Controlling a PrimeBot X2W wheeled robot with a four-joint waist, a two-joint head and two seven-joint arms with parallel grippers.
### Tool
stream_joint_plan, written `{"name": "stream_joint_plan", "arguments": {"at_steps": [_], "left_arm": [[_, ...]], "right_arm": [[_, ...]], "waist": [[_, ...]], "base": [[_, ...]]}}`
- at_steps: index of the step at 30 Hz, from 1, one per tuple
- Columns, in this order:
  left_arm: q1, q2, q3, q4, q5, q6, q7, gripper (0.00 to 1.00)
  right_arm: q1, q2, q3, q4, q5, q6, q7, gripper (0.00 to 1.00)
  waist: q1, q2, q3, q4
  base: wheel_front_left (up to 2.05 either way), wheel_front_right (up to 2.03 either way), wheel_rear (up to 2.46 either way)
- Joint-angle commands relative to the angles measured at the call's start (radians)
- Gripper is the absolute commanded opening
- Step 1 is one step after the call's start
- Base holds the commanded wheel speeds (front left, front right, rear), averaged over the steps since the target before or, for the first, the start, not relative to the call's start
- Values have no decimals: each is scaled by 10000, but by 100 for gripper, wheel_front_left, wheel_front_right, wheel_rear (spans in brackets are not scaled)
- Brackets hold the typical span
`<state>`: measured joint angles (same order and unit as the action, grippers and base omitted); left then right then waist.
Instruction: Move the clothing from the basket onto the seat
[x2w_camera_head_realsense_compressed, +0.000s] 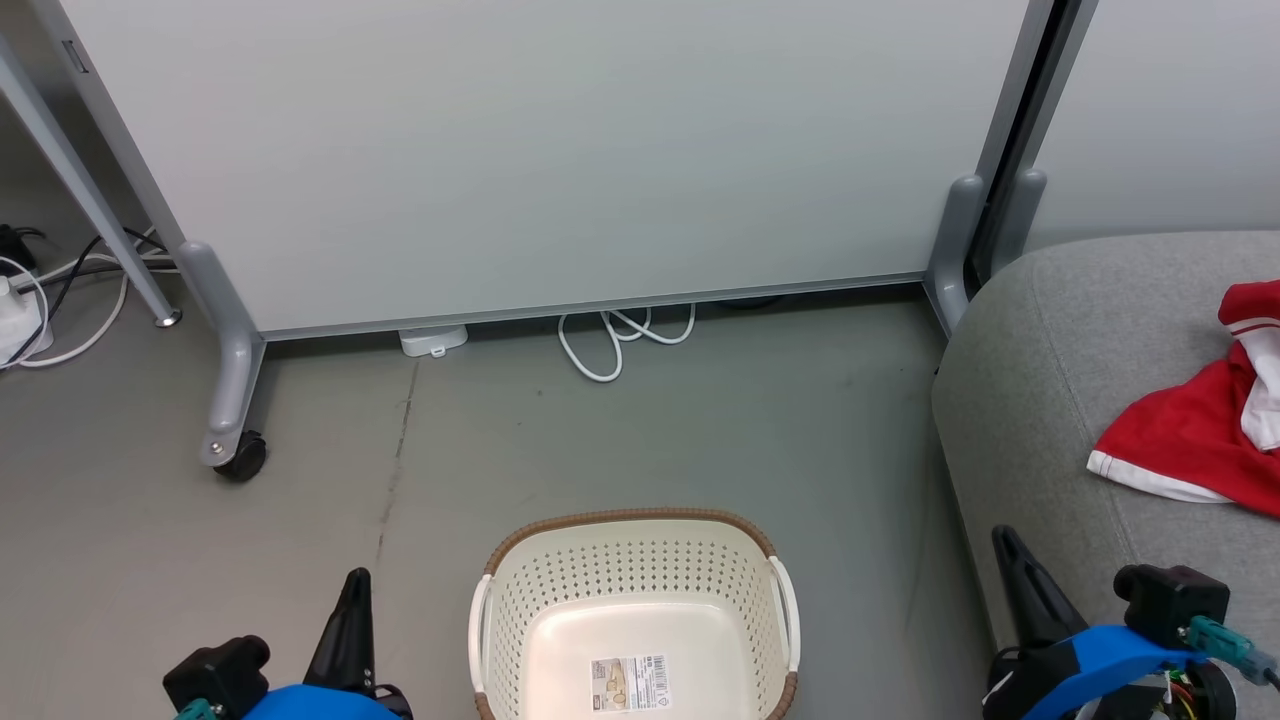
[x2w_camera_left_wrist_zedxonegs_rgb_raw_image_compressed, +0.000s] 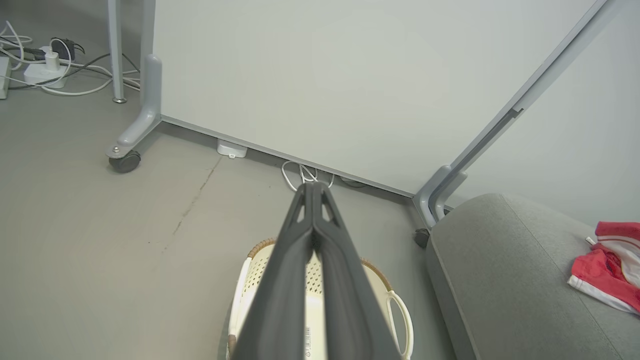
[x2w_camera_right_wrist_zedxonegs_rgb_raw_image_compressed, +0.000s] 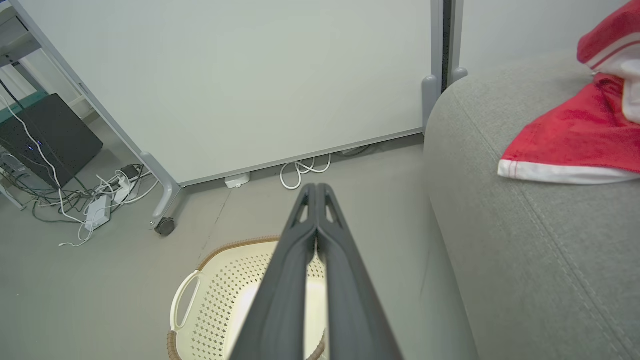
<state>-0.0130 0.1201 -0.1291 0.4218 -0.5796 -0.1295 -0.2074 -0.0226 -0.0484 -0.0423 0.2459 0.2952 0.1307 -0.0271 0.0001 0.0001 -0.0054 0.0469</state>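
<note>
The cream perforated basket (x2w_camera_head_realsense_compressed: 633, 600) stands on the floor at the bottom middle, with just a paper label (x2w_camera_head_realsense_compressed: 628, 683) on its floor. Red clothing (x2w_camera_head_realsense_compressed: 1205, 425) with white trim lies on the grey seat (x2w_camera_head_realsense_compressed: 1040, 400) at the right. My left gripper (x2w_camera_head_realsense_compressed: 355, 590) is at the lower left, left of the basket, fingers pressed together with nothing held. My right gripper (x2w_camera_head_realsense_compressed: 1010, 555) is at the lower right over the seat's front edge, shut and holding nothing. The wrist views show the basket (x2w_camera_left_wrist_zedxonegs_rgb_raw_image_compressed: 395, 305) (x2w_camera_right_wrist_zedxonegs_rgb_raw_image_compressed: 220, 290), the clothing (x2w_camera_left_wrist_zedxonegs_rgb_raw_image_compressed: 607, 272) (x2w_camera_right_wrist_zedxonegs_rgb_raw_image_compressed: 575, 135) and both shut grippers (x2w_camera_left_wrist_zedxonegs_rgb_raw_image_compressed: 312, 187) (x2w_camera_right_wrist_zedxonegs_rgb_raw_image_compressed: 315, 187).
A pale wheeled partition panel (x2w_camera_head_realsense_compressed: 560, 160) stands behind the basket, its caster (x2w_camera_head_realsense_compressed: 240, 455) at the left. White cables (x2w_camera_head_realsense_compressed: 610, 340) loop under its lower edge. More cables and a power strip (x2w_camera_right_wrist_zedxonegs_rgb_raw_image_compressed: 100, 210) lie at the far left. Bare grey floor (x2w_camera_head_realsense_compressed: 700, 430) lies between panel and basket.
</note>
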Motion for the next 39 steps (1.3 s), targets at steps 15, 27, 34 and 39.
{"name": "stream_joint_plan", "arguments": {"at_steps": [15, 27, 34, 39], "left_arm": [[-455, -117, 610, -542, -2293, -4, 692, 0], [-558, -215, 941, -771, -3718, -6, 1141, 0], [-622, -269, 1117, -890, -4463, -8, 1378, 0], [-662, -306, 1230, -971, -4966, -8, 1541, 0]], "right_arm": [[-352, -18, -169, -163, 2943, 0, 280, 0], [-462, -20, -267, -145, 4757, 1, 484, 0], [-525, -21, -321, -134, 5705, 1, 594, 0], [-551, -21, -359, -127, 6343, 1, 662, 0]], "waist": [[0, -1, 12, -63], [-1, -1, 21, -112], [-1, -1, 26, -141], [-1, -1, 30, -161]], "base": [[0, 0, 0], [0, 0, 0], [0, 0, 0], [0, 0, 0]]}}
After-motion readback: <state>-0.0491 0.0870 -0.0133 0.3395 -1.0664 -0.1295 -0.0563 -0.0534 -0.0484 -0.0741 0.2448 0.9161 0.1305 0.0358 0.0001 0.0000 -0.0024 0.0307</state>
